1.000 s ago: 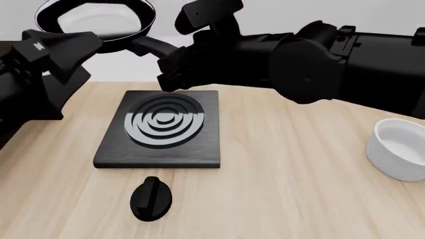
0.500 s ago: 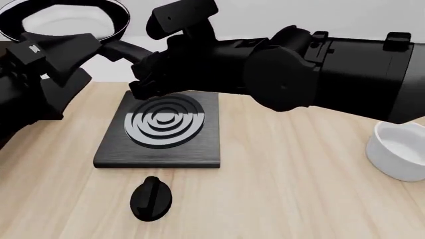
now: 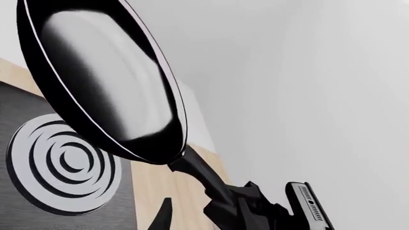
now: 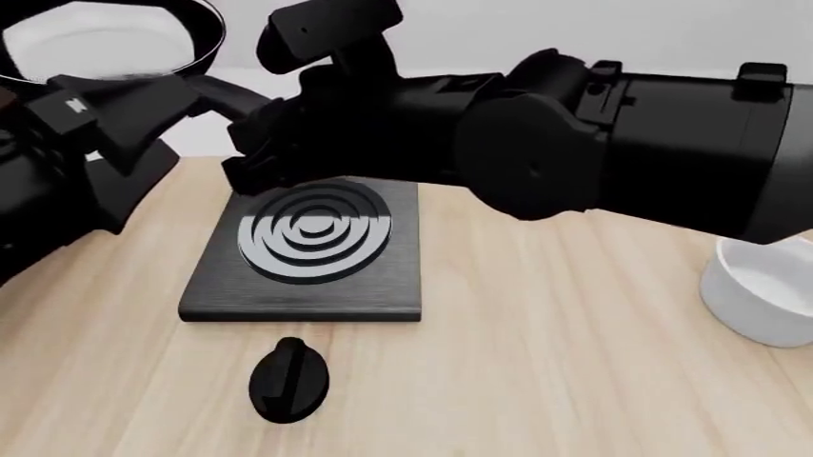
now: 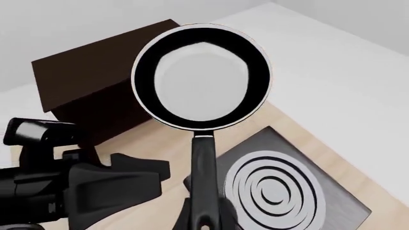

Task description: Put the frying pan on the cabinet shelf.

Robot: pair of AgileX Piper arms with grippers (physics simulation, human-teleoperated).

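Frying pan (image 5: 201,76): held aloft by its handle in right pincer (image 4: 247,157), clenched on it; pan sits above the table's (image 4: 534,343) far-left area, between stove plate (image 4: 305,249) and dark cabinet (image 5: 96,96). Left pincer (image 4: 109,105): near pan, grip state can't tell. Also: knob (image 4: 288,379), white bowl (image 4: 766,286) at table's right.

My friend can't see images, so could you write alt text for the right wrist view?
A black frying pan, held by its handle, hangs in the air near a dark brown cabinet. Below are a ringed stove plate and the other arm.
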